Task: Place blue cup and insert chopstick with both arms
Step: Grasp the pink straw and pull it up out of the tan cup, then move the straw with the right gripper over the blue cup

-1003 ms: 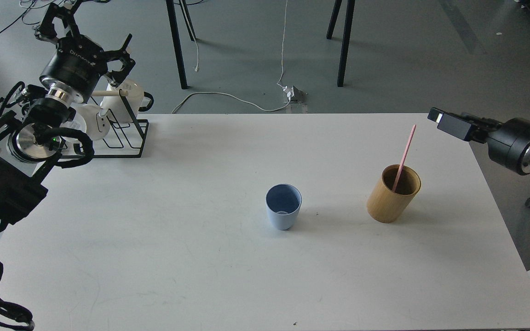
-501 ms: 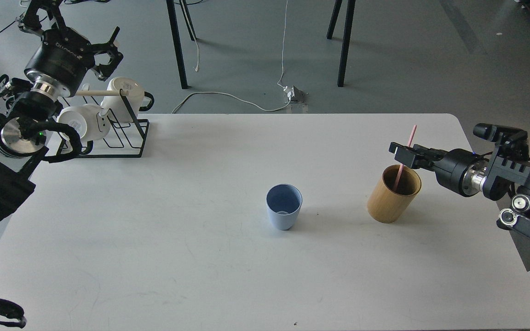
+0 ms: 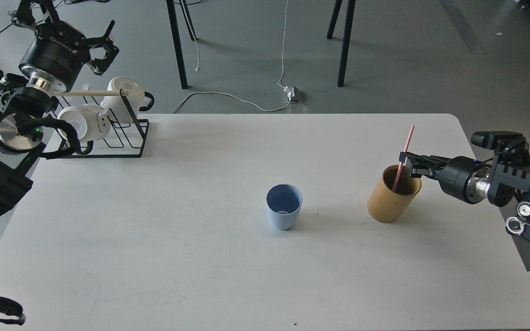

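A light blue cup [image 3: 284,206] stands upright and empty near the middle of the white table [image 3: 177,257]. To its right stands an upright bamboo holder [image 3: 391,198] with one pink chopstick [image 3: 406,146] leaning out of it. My right gripper [image 3: 407,163] reaches in from the right, and its fingertips are level with the holder's rim, right at the chopstick. I cannot tell whether they grip it. My left gripper [image 3: 65,23] is raised at the far left above the mug rack, with its fingers spread and empty.
A black wire rack [image 3: 124,138] with two white mugs [image 3: 124,92] and a wooden bar stands at the table's back left corner. Black stand legs and a white cable are on the floor beyond the table.
My right arm dropped from high at the right edge to the bamboo holder's rim, then drew back slightly to the right. My left gripper moved up and to the left, away from the rack.
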